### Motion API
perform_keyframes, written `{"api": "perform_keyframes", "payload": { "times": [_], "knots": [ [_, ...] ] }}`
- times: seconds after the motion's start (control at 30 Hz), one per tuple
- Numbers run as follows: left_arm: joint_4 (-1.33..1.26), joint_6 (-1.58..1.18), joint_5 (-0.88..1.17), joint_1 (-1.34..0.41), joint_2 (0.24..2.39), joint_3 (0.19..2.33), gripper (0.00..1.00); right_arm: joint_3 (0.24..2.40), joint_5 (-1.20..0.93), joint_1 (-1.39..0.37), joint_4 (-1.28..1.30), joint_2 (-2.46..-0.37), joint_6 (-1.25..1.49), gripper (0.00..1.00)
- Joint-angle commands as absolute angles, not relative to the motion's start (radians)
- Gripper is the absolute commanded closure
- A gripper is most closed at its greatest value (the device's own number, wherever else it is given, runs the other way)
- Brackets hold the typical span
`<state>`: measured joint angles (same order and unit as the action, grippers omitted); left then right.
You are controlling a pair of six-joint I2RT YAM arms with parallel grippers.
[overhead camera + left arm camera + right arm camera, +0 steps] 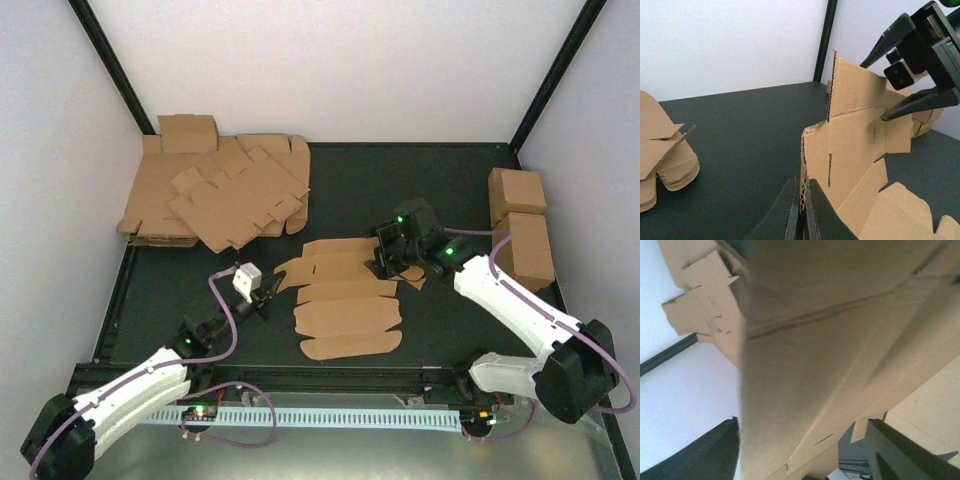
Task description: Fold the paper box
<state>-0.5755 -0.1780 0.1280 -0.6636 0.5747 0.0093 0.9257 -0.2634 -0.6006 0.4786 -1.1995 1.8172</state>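
**Two end effectors on one cardboard blank: left clamped, right spread**

One plain brown die-cut cardboard paper box point(345, 305) sat mid-way across the dark worktop point(400, 190), between the two arms. In the top view its near panels lay flat and unfolded. Its far-left part was lifted.

Left end effector point(802, 200): fingers pressed together on the paper box's left edge, with the corrugated edge sandwiched between them. In the left wrist view the pinched panel stood upright off the worktop, two narrow slots visible in its face. A taller flap rose behind it.

Right end effector point(872, 92): jaws spread wide, straddling that taller flap. One finger was up at the flap's top edge, the other lower down across its face. In the right wrist view, blurred cardboard filled the gap between the two dark fingers point(710, 455). Couldn't tell whether either finger touched the flap. No squeeze visible.

Around it:
- A heap of overlapping flat brown cardboard sheets point(220, 195) lay in the far-left corner, a little apart from the paper box.
- Two blocky brown cardboard cuboids point(517, 190) sat side by side against the right wall, the nearer one just beside the right arm.
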Motion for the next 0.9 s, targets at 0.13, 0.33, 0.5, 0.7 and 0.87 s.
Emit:
{"api": "perform_keyframes", "payload": {
  "times": [0.13, 0.33, 0.5, 0.7, 0.87],
  "knots": [
    [-0.607, -0.175, 0.138, -0.673, 0.571, -0.033, 0.92, 0.925, -0.232, -0.606, 0.486, -1.199, 1.803, 0.56],
    [-0.567, -0.204, 0.125, -0.673, 0.582, -0.016, 0.57, 0.897, -0.226, -0.606, 0.44, -1.218, 1.741, 0.8],
    [-0.408, -0.194, 0.169, -0.672, 0.551, 0.076, 0.3, 0.869, -0.226, -0.606, 0.396, -1.247, 1.695, 0.89],
    [-0.238, -0.199, 0.082, -0.673, 0.613, 0.215, 0.3, 0.878, -0.2, -0.606, 0.43, -1.274, 1.625, 0.7],
    [-0.006, -0.373, -0.081, -0.666, 0.771, 0.369, 0.06, 0.995, -0.114, -0.603, 0.505, -1.322, 1.247, 0.68]
  ]
}}
